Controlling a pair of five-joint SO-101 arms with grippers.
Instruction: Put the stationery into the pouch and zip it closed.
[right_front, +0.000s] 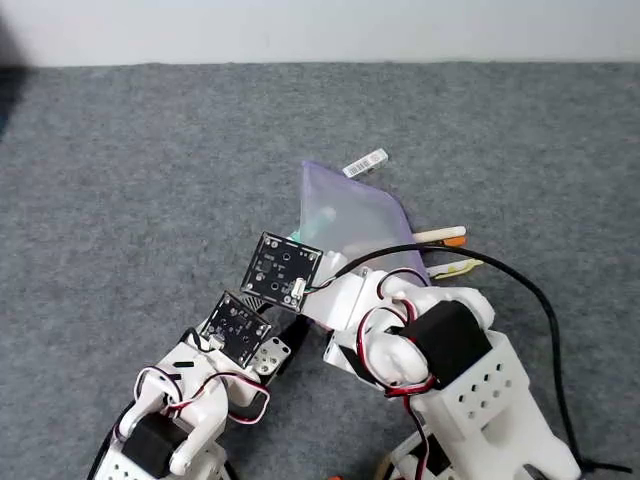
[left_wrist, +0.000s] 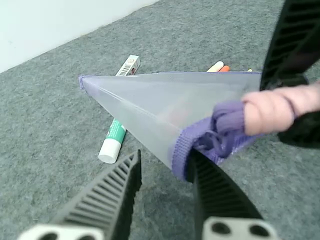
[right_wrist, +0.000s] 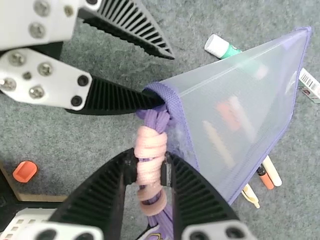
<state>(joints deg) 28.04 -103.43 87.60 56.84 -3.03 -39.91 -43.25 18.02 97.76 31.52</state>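
The translucent purple pouch (right_front: 352, 218) (left_wrist: 150, 105) (right_wrist: 250, 90) is held up off the grey carpet at its zipper end. My right gripper (right_wrist: 149, 161) (left_wrist: 295, 97) is shut on the pink zipper pull cord (right_wrist: 150, 142) (left_wrist: 272, 110). My left gripper (left_wrist: 162, 167) (right_wrist: 164, 75) is open, with one finger against the pouch's purple corner. A white and green glue stick (left_wrist: 114, 137) (right_wrist: 220, 46) lies on the carpet beside the pouch. Orange and cream pens (right_front: 441, 236) (left_wrist: 219, 66) (right_wrist: 267, 172) stick out past its far side. Blurred orange and pale shapes show through the pouch wall.
Both arms crowd the near middle of the grey carpet (right_front: 120, 180). A yellowish item (right_front: 455, 268) lies near the pens. A black cable (right_front: 520, 285) runs past the right arm. A small orange cap (right_wrist: 24, 171) sits by a wooden edge close to the arm bases.
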